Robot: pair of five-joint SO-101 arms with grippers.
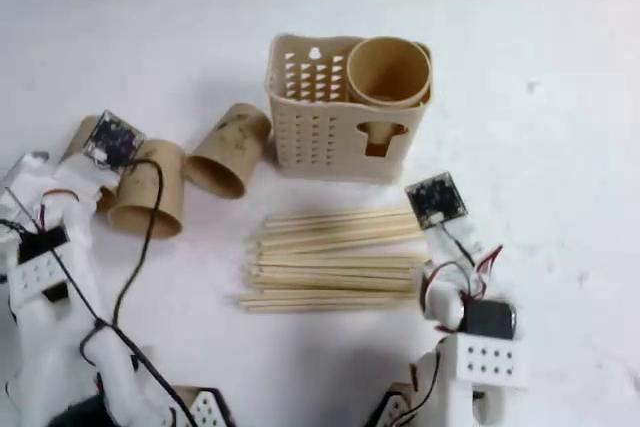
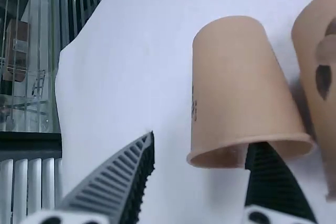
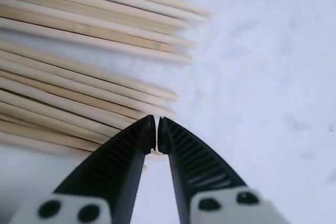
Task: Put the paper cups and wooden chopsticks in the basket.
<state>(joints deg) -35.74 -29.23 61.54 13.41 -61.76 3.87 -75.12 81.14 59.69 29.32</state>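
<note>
I see my left gripper point(image 2: 202, 142) spread, one finger at the mouth of a tan paper cup point(image 2: 239, 93) lying on the white counter point(image 2: 131, 66). My right gripper point(image 3: 157, 124) is pressed together at the ends of the pale wooden chopsticks point(image 3: 79, 77). The beige plastic basket point(image 1: 320, 132) holds another paper cup point(image 1: 388, 69).

Seemingly a robotics lab: white table point(image 1: 560, 97), bare-wired arms point(image 1: 480, 357), a radiator point(image 2: 21, 192) nearby.

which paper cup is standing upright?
The paper cup inside the basket, mouth up at its right end. The other cups lie on their sides on the table, left of the basket.
</note>
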